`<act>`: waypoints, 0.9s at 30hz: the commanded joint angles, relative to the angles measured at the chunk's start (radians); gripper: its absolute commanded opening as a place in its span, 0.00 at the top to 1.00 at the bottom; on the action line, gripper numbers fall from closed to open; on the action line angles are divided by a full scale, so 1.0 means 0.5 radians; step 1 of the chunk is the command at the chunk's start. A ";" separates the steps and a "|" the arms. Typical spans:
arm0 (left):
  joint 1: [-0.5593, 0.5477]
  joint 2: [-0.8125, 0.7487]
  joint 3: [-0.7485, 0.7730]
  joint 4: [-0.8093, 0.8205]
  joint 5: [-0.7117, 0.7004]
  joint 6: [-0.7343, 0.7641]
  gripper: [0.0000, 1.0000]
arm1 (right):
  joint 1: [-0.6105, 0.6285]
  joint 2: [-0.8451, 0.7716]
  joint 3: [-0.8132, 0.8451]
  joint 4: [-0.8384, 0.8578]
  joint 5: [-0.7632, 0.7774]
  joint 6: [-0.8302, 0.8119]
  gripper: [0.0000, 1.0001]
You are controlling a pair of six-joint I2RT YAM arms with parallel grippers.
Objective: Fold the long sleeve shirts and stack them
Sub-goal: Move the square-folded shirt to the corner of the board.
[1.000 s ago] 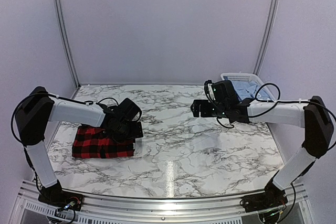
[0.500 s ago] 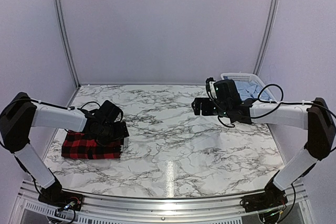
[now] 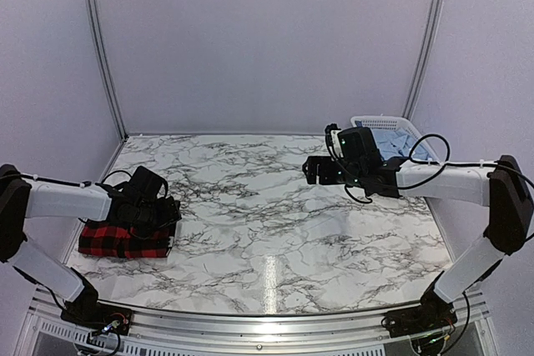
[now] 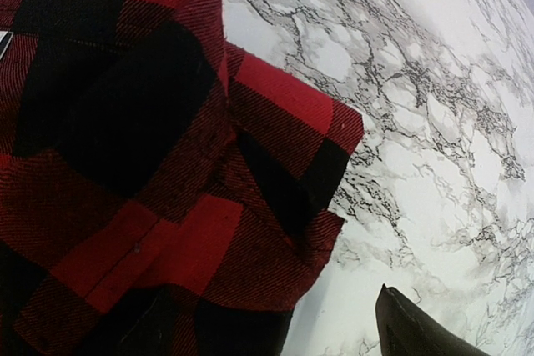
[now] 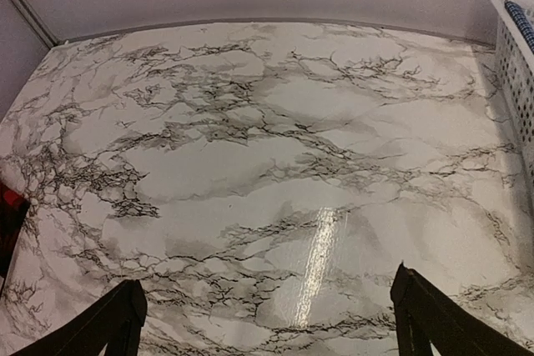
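Shirt in red-and-black buffalo check (image 3: 117, 241) lies folded into a flat block right under the left gripper (image 3: 165, 216), with most of the cloth spreading out to that gripper's left. From the left wrist, the check fills the space below the hand, and a folded corner juts toward the one fingertip (image 4: 417, 331) that shows. That fingertip hangs over bare marble just past the cloth's edge. The other finger is hard to pick out against the black squares. The jaws stand wide and no fold can be seen pinched between them.

The pale blue shirt (image 3: 392, 141) is well apart from that hand, across the table (image 3: 275, 231). It lies in the white lattice basket (image 3: 375, 120), which stands just behind the right gripper (image 3: 313, 171) on its outer side. The right gripper hovers above the marble with its two fingers spread to their widest. Only veined tabletop shows between them, and the basket's wall sits at the edge of its wrist view.
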 commanded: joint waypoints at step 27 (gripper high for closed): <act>-0.048 -0.262 0.355 -0.409 0.013 0.568 0.01 | 0.042 -0.109 -0.001 0.136 0.061 0.010 0.01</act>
